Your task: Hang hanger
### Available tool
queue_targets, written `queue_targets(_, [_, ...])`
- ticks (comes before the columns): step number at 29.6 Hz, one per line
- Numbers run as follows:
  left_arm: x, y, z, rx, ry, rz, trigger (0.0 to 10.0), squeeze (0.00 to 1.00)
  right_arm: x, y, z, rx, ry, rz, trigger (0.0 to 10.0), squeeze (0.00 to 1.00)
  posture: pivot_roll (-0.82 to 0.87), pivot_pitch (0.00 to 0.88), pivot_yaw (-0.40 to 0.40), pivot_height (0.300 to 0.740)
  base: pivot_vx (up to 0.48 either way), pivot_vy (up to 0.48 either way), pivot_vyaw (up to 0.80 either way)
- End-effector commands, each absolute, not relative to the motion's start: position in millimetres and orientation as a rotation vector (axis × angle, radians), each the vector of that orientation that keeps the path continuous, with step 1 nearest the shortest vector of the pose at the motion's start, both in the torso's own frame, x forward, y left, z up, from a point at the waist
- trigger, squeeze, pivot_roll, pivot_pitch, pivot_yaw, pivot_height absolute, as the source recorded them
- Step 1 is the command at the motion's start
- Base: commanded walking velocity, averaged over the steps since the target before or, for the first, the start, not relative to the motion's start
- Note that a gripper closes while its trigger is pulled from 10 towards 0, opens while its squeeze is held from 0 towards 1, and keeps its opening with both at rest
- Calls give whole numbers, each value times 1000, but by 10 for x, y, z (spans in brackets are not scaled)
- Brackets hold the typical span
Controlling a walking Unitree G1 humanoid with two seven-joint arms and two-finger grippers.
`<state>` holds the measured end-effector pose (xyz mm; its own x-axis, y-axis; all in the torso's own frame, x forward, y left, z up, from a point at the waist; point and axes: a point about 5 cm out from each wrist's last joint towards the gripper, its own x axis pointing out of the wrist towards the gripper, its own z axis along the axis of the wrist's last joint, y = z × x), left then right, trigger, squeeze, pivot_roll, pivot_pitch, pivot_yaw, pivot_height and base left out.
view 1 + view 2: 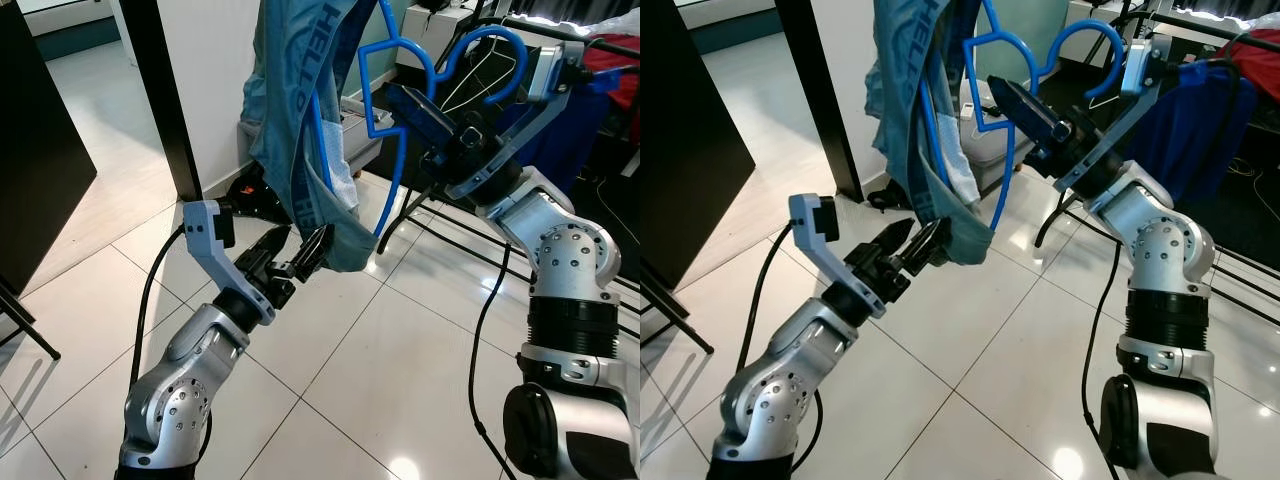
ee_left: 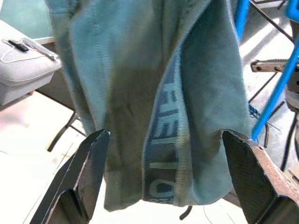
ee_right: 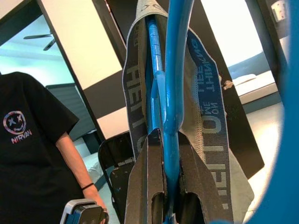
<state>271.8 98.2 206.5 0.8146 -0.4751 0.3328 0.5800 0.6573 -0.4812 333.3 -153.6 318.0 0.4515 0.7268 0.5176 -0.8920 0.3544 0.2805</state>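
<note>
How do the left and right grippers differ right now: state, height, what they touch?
The right gripper is raised high and shut on the blue hanger; the left gripper sits low, open. The right one clamps the hanger's frame, seen between its fingers in the right wrist view; the left one has its fingers spread either side of the blue-grey garment hem, not pinching it. Both point toward the same hanging garment.

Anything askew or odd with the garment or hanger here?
Yes. The teal garment hangs bunched and lopsided on the blue hanger, trailing down one side rather than spread out. The right pincer grips the hanger; the open left pincer brackets the hem.
</note>
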Motion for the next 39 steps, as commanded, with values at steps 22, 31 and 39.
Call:
queue_targets(22, [2731,987,2070,-653,-223,-611,0,0,3296,-1535,3212,569,-345,1081,10000,0,-63,86,-39,740,0,0,0])
queue_targets(31, [2701,957,2111,-659,-245,-650,0,0,3301,-1538,3213,569,-345,1076,10000,0,-64,90,-40,740,0,0,0])
queue_targets(39, [2640,910,2168,-674,-268,-721,10000,1000,3303,-1537,3216,568,-345,1076,10000,0,-66,93,-40,740,0,0,0])
